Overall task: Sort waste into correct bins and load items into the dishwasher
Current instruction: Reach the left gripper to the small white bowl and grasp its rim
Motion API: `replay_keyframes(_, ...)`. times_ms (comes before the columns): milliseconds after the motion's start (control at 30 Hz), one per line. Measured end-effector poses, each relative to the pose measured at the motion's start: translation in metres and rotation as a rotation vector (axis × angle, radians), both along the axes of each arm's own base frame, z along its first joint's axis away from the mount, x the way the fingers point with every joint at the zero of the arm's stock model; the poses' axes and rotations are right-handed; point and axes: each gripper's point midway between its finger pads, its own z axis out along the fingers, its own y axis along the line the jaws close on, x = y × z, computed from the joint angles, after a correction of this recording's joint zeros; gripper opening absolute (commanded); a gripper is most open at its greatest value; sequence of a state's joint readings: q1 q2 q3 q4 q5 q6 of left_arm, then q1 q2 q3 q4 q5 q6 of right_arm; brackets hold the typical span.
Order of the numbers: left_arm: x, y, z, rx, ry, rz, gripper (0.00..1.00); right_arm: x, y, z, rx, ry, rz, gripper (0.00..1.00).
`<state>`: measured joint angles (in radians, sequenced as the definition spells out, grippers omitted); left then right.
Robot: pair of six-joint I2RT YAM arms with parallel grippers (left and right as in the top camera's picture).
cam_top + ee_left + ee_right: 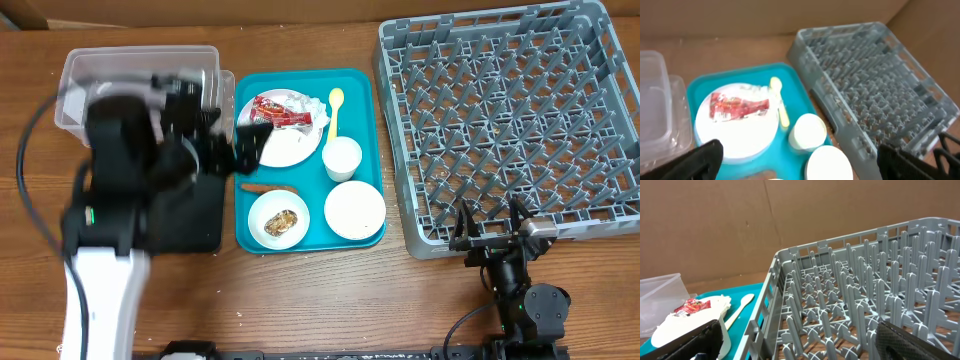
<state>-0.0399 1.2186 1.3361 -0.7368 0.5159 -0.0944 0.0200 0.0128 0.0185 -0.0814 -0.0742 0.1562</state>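
Note:
The red-and-white wrapper [273,108] and a white napkin [306,104] lie on the round white plate [290,148]. The yellow spoon [335,108], cup [342,157], a bowl with a brown food chunk [278,218] and a second bowl [354,210] stand around it. An orange carrot stick [262,187] lies in front of the plate. My left gripper [250,145] is open and empty above the plate's left edge. In the left wrist view the wrapper [735,106], spoon [780,102] and cup [807,131] lie ahead of it. My right gripper [490,235] is open and empty at the front edge of the grey dish rack [510,120].
All the dishes sit on a teal serving tray [305,240]. The clear tub [130,70] and the black tray [195,215] lie left of it, partly hidden by my left arm. A cardboard wall [790,220] stands behind the table.

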Motion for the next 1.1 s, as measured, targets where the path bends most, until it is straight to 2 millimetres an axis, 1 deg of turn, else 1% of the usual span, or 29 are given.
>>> replay_keyframes(67, 0.017, -0.002, 0.0, 0.023, 0.059, 0.007, 1.0, 0.0, 0.0, 0.0, 0.0, 0.0, 0.0, 1.0)
replay_keyframes(133, 0.035, -0.009, 0.002, 0.034, 0.08, -0.001, 1.0, 0.0, 0.0, 0.0, 0.0, -0.001, 0.0, 1.0)
replay_keyframes(167, 0.04, -0.012, 0.002, 0.034, 0.087, -0.009, 1.0, 0.0, 0.0, 0.0, 0.0, -0.001, 0.0, 1.0)
replay_keyframes(267, 0.057, -0.025, -0.013, 0.025, 0.119, -0.042, 1.0, 0.0, 0.0, 0.0, 0.0, -0.001, 0.0, 1.0)
replay_keyframes(333, 0.064, -0.032, -0.03, 0.036, 0.161, -0.046, 1.0, 0.0, 0.0, 0.0, 0.0, -0.001, 0.0, 1.0)
replay_keyframes(433, 0.068, -0.044, -0.064, 0.108, 0.256, -0.012, 1.0, 0.0, 0.0, 0.0, 0.0, -0.001, 0.0, 1.0)
replay_keyframes(533, 0.067, -0.054, -0.097, 0.241, 0.323, 0.043, 1.0, 0.0, 0.0, 0.0, 0.0, -0.001, 0.0, 1.0)
replay_keyframes(633, 0.07, -0.06, -0.111, 0.331, 0.319, 0.082, 1.0, 0.0, 0.0, 0.0, 0.0, -0.001, 0.0, 1.0)
replay_keyframes(767, 0.078, -0.059, -0.117, 0.392, 0.301, 0.122, 1.0, 0.0, 0.0, 0.0, 0.0, 0.0, 0.0, 1.0)
replay_keyframes(800, 0.077, -0.057, -0.119, 0.401, 0.309, 0.125, 1.0, 0.0, 0.0, 0.0, 0.0, -0.001, 0.0, 1.0)
replay_keyframes(867, 0.067, -0.053, -0.126, 0.425, 0.356, 0.12, 1.0, 0.0, 0.0, 0.0, 0.0, -0.001, 0.0, 1.0)
replay_keyframes(967, 0.041, -0.048, -0.138, 0.455, 0.472, 0.084, 1.0, 0.0, 0.0, 0.0, 0.0, -0.001, 0.0, 1.0)
replay_keyframes(1067, 0.012, -0.049, -0.148, 0.455, 0.593, 0.03, 1.0, 0.0, 0.0, 0.0, 0.001, -0.001, 0.0, 1.0)
replay_keyframes(1100, 0.005, -0.051, -0.149, 0.455, 0.617, 0.015, 1.0, 0.0, 0.0, 0.0, 0.0, -0.001, 0.0, 1.0)
